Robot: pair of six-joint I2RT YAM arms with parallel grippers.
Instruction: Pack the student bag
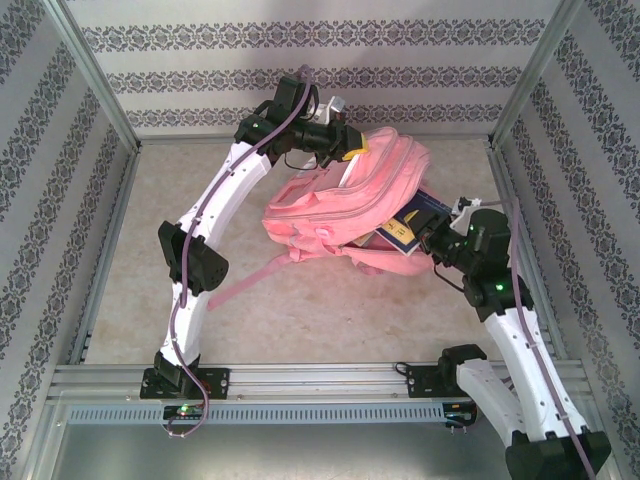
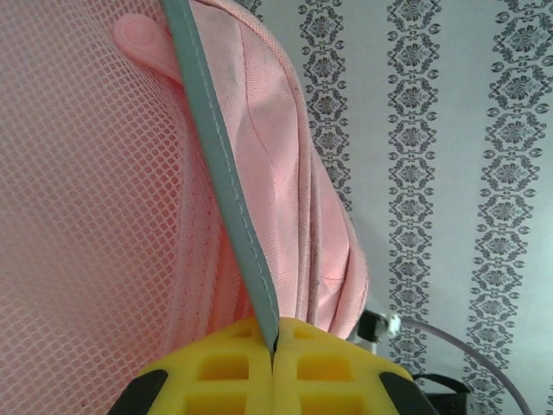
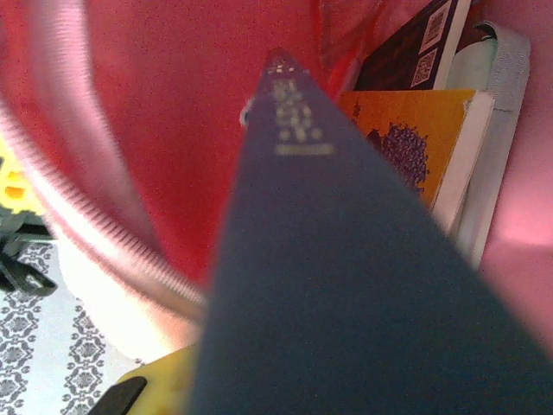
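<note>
- Blue book (image 3: 346,285) clamped in right pincer (image 1: 445,243), long axis pointing into bag (image 1: 335,205) mouth just left of it.
- Left pincer (image 2: 275,367) closed on grey trim (image 2: 220,156), holding bag up over counter (image 1: 300,310).
- Orange book (image 3: 406,138) already inside; right arm nearer.

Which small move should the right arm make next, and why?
Probably push the blue book a little deeper into the pink backpack. The right gripper holds it, its tip just inside the opening beside the orange book, and the left gripper holds the bag up by its grey strap.
</note>
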